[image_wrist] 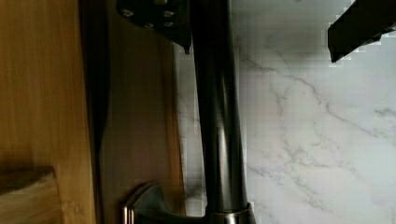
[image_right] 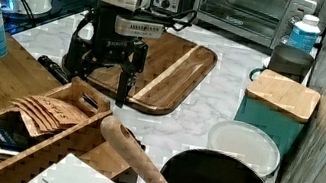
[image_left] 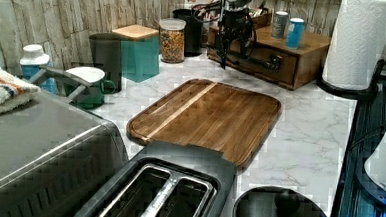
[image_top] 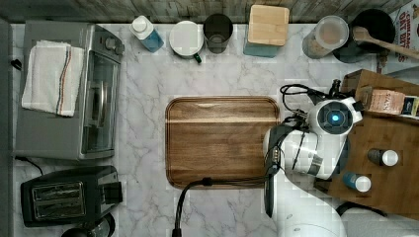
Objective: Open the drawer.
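Observation:
The drawer (image_left: pixel 261 63) is the brown wooden front under the cabinet top at the left view's upper right, and it looks flush with the cabinet there. Its black bar handle (image_wrist: pixel 217 121) runs along the front, and the handle (image_right: pixel 54 70) also shows in the right view. My gripper (image_wrist: pixel 260 52) is open and straddles the bar. One finger (image_wrist: pixel 156 16) sits between the bar and the drawer front, and the other finger (image_wrist: pixel 359 28) is out over the marble. My gripper (image_left: pixel 231 53) hangs at the handle's end nearer the left view's left. In the right view my gripper (image_right: pixel 97 77) points down beside the cabinet.
A dark cutting board (image_top: pixel 222 140) lies mid-counter beside the arm. Two bottles (image_top: pixel 383 158) and a wooden tray of packets (image_right: pixel 53 113) stand on the cabinet top. Canisters (image_top: pixel 267 29) line the back wall. A toaster oven (image_top: pixel 69 91) and a toaster (image_top: pixel 64 195) sit at the top view's left.

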